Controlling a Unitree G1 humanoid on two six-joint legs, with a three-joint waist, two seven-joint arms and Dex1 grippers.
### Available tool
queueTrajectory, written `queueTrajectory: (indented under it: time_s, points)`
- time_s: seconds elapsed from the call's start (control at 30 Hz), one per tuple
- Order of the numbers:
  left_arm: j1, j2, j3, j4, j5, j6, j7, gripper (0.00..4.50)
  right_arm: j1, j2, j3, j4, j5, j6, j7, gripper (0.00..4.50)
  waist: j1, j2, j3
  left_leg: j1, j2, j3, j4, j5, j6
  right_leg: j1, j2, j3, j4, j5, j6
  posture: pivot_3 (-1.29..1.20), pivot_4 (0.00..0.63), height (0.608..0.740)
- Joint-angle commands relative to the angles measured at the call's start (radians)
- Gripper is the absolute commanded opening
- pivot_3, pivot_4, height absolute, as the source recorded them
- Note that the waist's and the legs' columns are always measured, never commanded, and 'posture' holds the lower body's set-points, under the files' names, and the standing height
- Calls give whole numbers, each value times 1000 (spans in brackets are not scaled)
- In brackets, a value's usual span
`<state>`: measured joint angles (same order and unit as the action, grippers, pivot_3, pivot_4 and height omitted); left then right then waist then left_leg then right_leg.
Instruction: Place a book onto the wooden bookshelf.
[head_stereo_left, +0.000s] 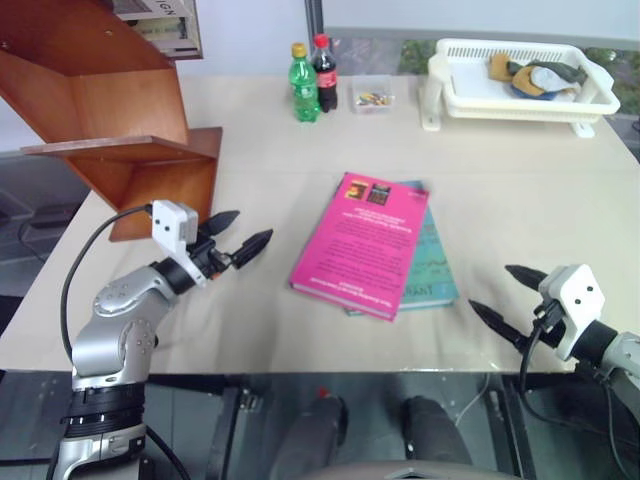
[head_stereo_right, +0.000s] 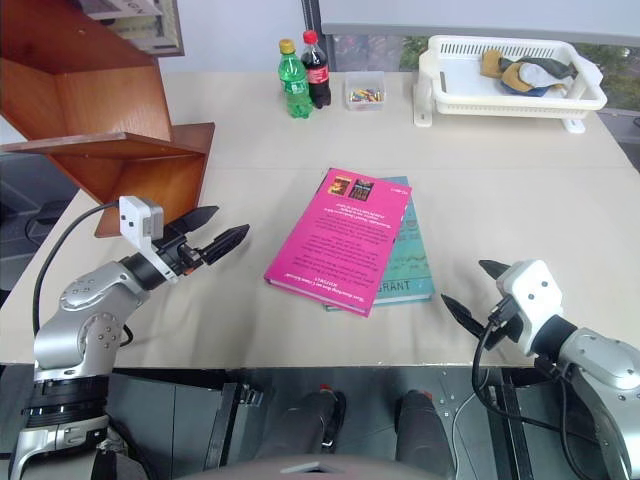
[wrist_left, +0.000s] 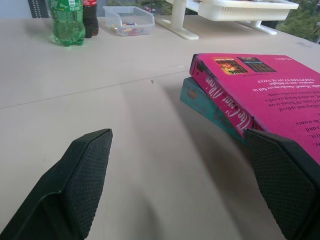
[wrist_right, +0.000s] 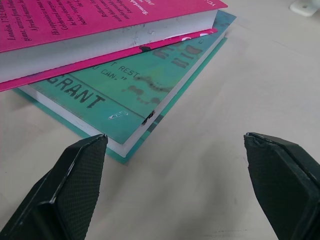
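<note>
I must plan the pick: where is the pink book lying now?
In the left eye view the pink book lies mid-table on top of a teal book, between both grippers, right of the wooden bookshelf.

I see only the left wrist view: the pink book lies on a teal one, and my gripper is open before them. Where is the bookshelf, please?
Observer: The wooden bookshelf stands at the table's far left corner, behind and left of the left gripper.
Operator: Is the right gripper busy with something?
Observer: No. The right gripper is open and empty, near the table's front edge, right of the teal book.
Operator: Does the book cover the teal one fully?
Observer: No. The book lies askew on top; the teal book's right side and near right corner stick out.
</note>
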<state>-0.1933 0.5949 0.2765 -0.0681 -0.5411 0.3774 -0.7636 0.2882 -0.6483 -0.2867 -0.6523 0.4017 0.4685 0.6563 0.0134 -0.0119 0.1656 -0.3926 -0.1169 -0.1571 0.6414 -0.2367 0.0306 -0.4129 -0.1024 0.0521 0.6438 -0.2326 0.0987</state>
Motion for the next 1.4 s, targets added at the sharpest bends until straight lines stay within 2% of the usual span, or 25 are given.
queueTrajectory:
  time_s: [0.03,0.53,0.8,0.93,1.1,1.27,1.4]
  points:
    - [0,32,40,-11,-10,-12,-22,4480,8,-12,-25,-27,6,-16,7,4500,0,0,0,0,0,0,0,0,0,0,0,0,0,0,0,0,150,740]
    - [10,84,46,-12,-39,-2,-140,4480,-1,-20,-26,-28,11,-17,14,4500,-1,0,0,0,0,0,0,0,0,0,0,0,0,0,0,0,150,740]
    - [21,123,61,-15,-139,94,-262,4480,-22,-20,-19,-23,12,-11,12,4500,-1,0,0,0,0,0,0,0,0,0,0,0,0,0,0,0,150,740]
    - [40,145,70,-31,-193,157,-298,4480,-33,-19,-14,-22,14,-6,11,4500,-2,0,0,0,0,0,0,0,1,0,0,0,0,0,0,0,150,740]
    - [72,151,49,-97,-232,265,-254,4480,-47,-11,-10,-21,26,-29,26,4500,-1,0,0,0,0,0,0,0,1,0,0,0,0,0,0,0,150,740]
    - [75,158,23,-153,-285,398,-220,4480,-60,3,-36,-76,180,-26,92,4500,-1,0,0,0,0,0,0,0,1,0,0,0,0,0,0,0,150,740]
    - [9,176,18,-132,-363,561,-181,4480,-80,-9,-36,-109,227,-52,119,4500,-1,0,0,0,1,-1,0,0,1,0,0,-1,0,0,0,0,150,740]
